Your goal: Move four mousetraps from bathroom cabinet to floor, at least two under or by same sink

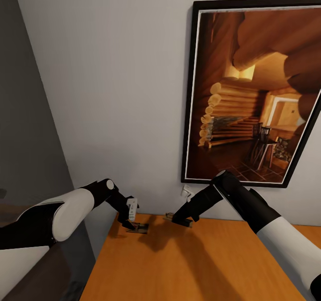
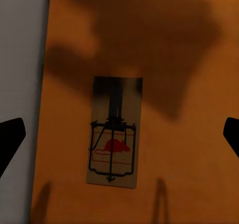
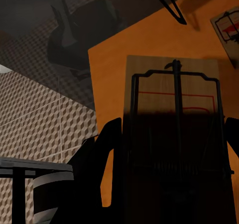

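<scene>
Nearest the camera in the head view, the flat orange-brown top of the cabinet point(image 1: 191, 265) fills the lower frame, crossed by the shadows of both arms. Over its left part, the left arm, white with black joints, reaches in and ends at the left gripper point(image 1: 130, 224), which points down at a mousetrap point(image 1: 138, 228) lying flat on the wood. Seen in the left wrist view, this mousetrap point(image 2: 113, 132) is a small wooden board with dark wire parts and a red mouse print; it lies between the two dark fingertips point(image 2: 10, 137), which stand wide apart at the frame edges and do not touch it.

To the right, the right gripper point(image 1: 182, 221) is closed on a second mousetrap point(image 1: 171, 217), held at the far edge of the cabinet top, just clear of the surface. Seen in the right wrist view, the held mousetrap point(image 3: 174, 134) sits close to the lens between the dark fingers point(image 3: 112, 149). Beyond it lie the other mousetrap point(image 3: 228, 32) on the wood, and off the cabinet's edge the bathroom floor point(image 3: 40, 119) with its brown-and-beige cube tiles.

Farther back, a pale wall point(image 1: 116, 91) rises behind the cabinet. On it hangs a black-framed picture point(image 1: 254, 91) of a log interior.
</scene>
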Motion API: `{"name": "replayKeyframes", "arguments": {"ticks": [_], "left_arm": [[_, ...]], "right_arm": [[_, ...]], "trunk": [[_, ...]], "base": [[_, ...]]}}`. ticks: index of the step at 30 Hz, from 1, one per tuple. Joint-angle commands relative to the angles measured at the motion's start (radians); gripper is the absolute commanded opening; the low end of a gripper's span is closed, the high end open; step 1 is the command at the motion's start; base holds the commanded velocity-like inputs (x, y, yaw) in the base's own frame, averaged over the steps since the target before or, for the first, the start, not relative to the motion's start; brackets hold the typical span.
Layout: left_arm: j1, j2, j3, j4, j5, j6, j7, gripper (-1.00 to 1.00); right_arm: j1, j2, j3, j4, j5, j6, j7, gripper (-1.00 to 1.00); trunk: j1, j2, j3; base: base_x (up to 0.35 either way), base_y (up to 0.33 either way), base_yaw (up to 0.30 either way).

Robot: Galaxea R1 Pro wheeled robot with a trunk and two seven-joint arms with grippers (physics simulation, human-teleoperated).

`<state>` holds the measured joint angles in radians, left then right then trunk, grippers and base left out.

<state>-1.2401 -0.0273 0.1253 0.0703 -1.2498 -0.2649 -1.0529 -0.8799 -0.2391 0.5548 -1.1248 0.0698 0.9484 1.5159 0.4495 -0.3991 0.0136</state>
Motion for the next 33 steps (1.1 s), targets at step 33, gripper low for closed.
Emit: {"name": "replayKeyframes", "arguments": {"ticks": [33], "left_arm": [[-0.001, 0.000, 0.008, 0.002, -0.011, -0.005, 0.007, 1.00]], "right_arm": [[-0.001, 0.006, 0.002, -0.001, 0.007, 0.013, 0.010, -1.00]], "trunk": [[0.000, -0.001, -0.001]], "base": [[0.000, 0.000, 0.000]]}}
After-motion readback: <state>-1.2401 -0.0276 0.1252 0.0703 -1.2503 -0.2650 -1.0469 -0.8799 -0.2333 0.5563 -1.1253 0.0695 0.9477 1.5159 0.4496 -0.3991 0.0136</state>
